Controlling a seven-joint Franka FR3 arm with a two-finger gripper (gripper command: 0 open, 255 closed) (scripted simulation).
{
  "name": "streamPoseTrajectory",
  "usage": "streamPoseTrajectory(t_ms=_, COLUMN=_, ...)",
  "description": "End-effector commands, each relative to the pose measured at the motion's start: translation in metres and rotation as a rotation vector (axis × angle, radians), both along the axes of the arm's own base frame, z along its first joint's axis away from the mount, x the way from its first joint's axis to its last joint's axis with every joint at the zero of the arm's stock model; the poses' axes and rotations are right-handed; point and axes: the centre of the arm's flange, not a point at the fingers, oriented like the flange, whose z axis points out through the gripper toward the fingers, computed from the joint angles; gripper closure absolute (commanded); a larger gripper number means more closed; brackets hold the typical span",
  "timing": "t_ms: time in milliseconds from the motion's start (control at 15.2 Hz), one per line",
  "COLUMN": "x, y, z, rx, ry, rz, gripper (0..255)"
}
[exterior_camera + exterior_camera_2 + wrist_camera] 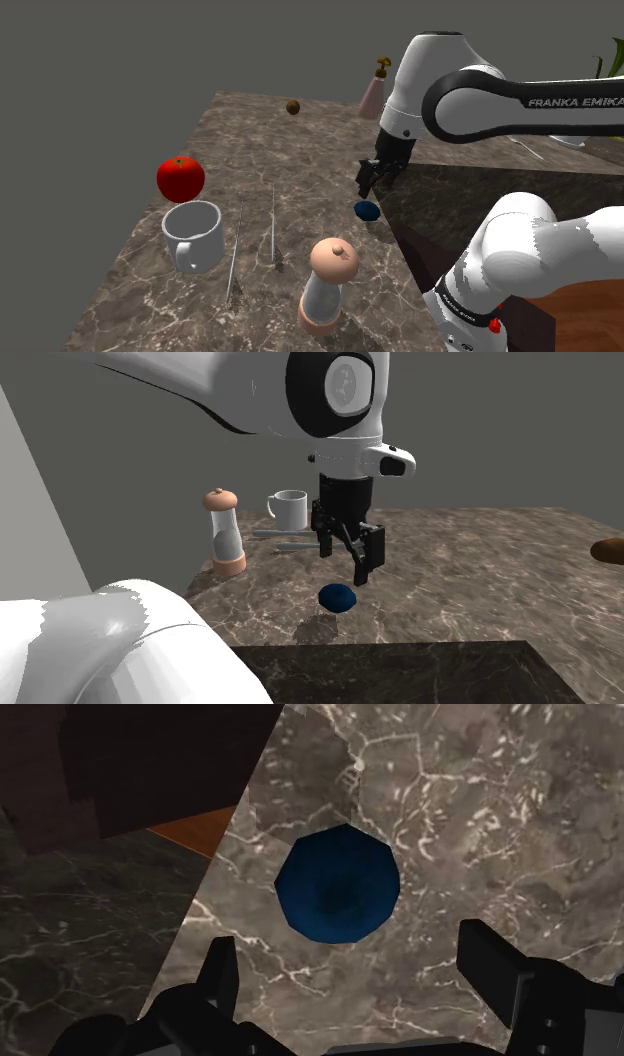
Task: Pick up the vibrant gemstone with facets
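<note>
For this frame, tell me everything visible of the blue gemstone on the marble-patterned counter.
The gemstone is deep blue, darker towards its centre, with flat facets that give it a many-sided, roughly round outline. It lies on the brown, white-veined counter, close to the edge where that surface ends. Only the counter touches it. The hand hangs just above it, open and clear of the stone.

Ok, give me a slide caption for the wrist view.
Open claw hovering above a faceted blue gemstone on the marble-patterned counter, near its edge.
</note>
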Motion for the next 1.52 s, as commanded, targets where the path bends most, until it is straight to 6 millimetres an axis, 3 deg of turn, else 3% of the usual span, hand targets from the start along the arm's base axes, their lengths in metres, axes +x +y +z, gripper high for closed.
streamPoseTrajectory(t_ms=0, x=-0.006, y=0.008, z=-0.026, rx=-0.002, ry=0.023, rz=-0.007, gripper=0)
streamPoseTrajectory(t_ms=528, x=-0.006, y=0.008, z=-0.066, rx=-0.002, ry=0.024, rz=-0.007, gripper=0)
streamPoseTrajectory(t_ms=660, x=-0.006, y=0.008, z=-0.066, rx=-0.002, ry=0.024, rz=-0.007, gripper=0)
streamPoseTrajectory(t_ms=726, x=-0.007, y=0.008, z=-0.067, rx=-0.002, ry=0.024, rz=-0.007, gripper=255)
streamPoseTrajectory(t_ms=1320, x=-0.006, y=0.008, z=-0.066, rx=-0.002, ry=0.024, rz=-0.007, gripper=255)
streamPoseTrajectory(t_ms=1452, x=-0.006, y=0.008, z=-0.056, rx=-0.002, ry=0.024, rz=-0.007, gripper=255)
